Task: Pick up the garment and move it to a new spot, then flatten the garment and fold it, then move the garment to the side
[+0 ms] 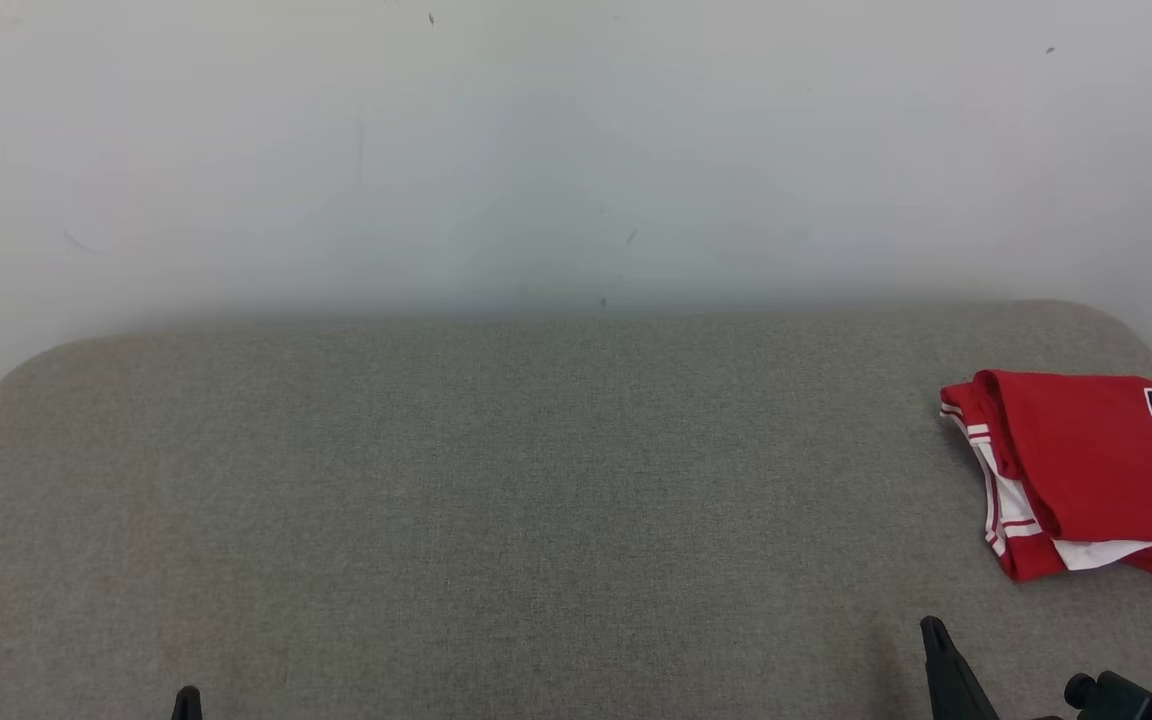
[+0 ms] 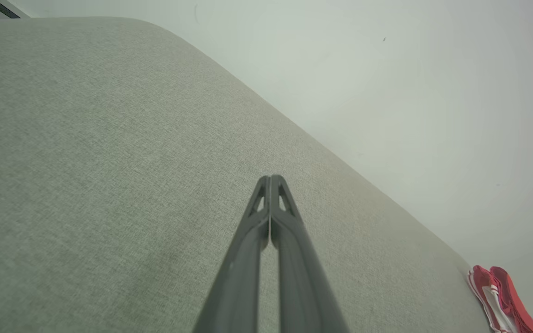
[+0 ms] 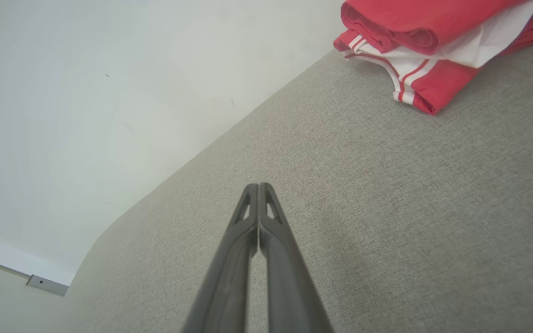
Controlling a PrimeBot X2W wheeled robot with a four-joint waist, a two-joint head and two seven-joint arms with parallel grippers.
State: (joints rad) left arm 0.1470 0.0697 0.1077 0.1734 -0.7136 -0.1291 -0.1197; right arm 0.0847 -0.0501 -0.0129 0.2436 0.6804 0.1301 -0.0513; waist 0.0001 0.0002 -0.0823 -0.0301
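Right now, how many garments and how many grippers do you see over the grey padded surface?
red jersey, folded: 1
grippers, both shut: 2 (left gripper, right gripper)
Total: 3

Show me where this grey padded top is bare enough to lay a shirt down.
Bare: the grey fabric top from its rounded left corner to the folded red-and-white jersey, white wall behind. Crowded only at the right end, where the jersey lies.
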